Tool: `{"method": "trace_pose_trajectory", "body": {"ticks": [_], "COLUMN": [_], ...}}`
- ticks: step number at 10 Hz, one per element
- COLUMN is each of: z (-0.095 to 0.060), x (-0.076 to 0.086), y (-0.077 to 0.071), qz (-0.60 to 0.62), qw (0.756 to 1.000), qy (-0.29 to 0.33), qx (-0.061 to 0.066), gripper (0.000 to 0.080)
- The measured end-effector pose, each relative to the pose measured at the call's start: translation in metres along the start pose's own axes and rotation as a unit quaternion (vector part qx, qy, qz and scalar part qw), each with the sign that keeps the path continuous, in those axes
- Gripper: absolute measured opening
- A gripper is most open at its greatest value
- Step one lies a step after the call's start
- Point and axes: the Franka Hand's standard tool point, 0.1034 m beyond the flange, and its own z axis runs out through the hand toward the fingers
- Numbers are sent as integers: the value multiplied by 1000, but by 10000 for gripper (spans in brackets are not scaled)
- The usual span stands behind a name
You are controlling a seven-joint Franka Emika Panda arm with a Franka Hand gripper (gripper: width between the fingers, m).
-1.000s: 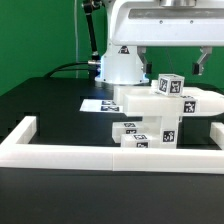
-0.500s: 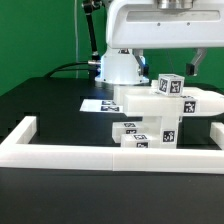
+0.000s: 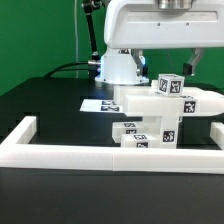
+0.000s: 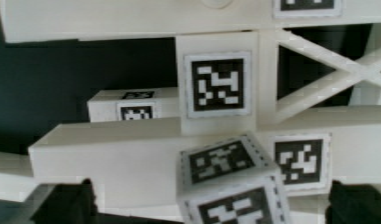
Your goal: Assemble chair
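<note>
One partly built chair [image 3: 158,108] stands on the black surface [image 3: 45,110], inside the long white border frame [image 3: 60,152] and close behind its front rail, toward the exterior view's right; whether it touches the rail cannot be told. The piece is a stack of white blocks bearing square tags: low blocks at the base, a broad slab across them, and a small tagged block on top. The fingers [image 3: 200,66] hang above that top block, spread wide and gripping nothing, with clear air between them and the plastic. Judgement: this wide stance suits a descent over a bulky part, and the frame likely serves as a stop to square parts against. The wrist view looks onto the chair's [image 4: 219,85] tagged faces at close range. No true container is present; the frame is the only enclosure, and the chair sits within it. The marker board [image 3: 100,104] lies flat on the surface farther back, toward the exterior view's left.
</note>
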Motion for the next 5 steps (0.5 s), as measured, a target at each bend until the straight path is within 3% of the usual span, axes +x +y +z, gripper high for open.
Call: {"method": "trace_pose_trajectory", "body": {"ticks": [5], "z": [10], "x": [6], "y": [-14], "qz": [-1], "qw": [1000], "qy": [6], "qx": [-5], "gripper": [649]}}
